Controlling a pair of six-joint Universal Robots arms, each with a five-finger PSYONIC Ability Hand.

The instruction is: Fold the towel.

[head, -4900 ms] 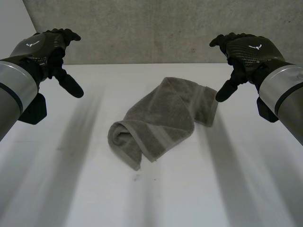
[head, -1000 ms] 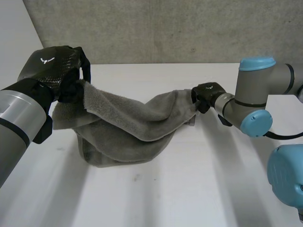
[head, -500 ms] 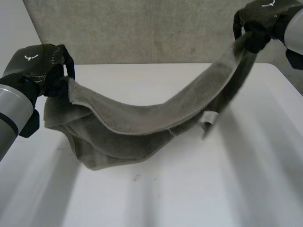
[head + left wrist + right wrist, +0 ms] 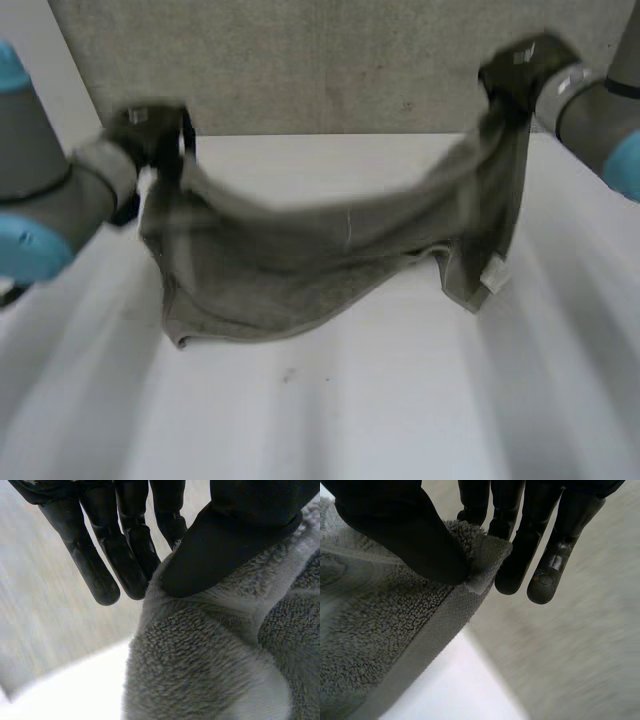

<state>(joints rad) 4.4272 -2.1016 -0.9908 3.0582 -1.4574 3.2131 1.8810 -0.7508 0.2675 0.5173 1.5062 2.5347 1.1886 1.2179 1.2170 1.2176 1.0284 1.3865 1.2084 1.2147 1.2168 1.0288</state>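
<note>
A grey towel [image 4: 320,250] hangs stretched between my two hands above the white table [image 4: 380,400]; its top edge sags in the middle and its lower edge brushes the table. My left hand [image 4: 150,135] holds the towel's upper left corner. Seen from the left wrist, the thumb [image 4: 220,545] presses the towel [image 4: 210,660] against the fingers [image 4: 125,555]. My right hand [image 4: 520,75] holds the upper right corner, higher up. From the right wrist, the thumb [image 4: 405,535] pinches the towel's hemmed corner [image 4: 480,555] against the fingers [image 4: 520,545].
A grey wall [image 4: 330,60] stands behind the table's far edge. A small white label [image 4: 493,278] hangs at the towel's lower right corner. A small dark speck [image 4: 288,376] marks the table in front of the towel.
Both hands have moved away towards the wall, pulling the towel out wider and flatter. Its sagging front fold has opened, and the right side now hangs down with the label showing.
</note>
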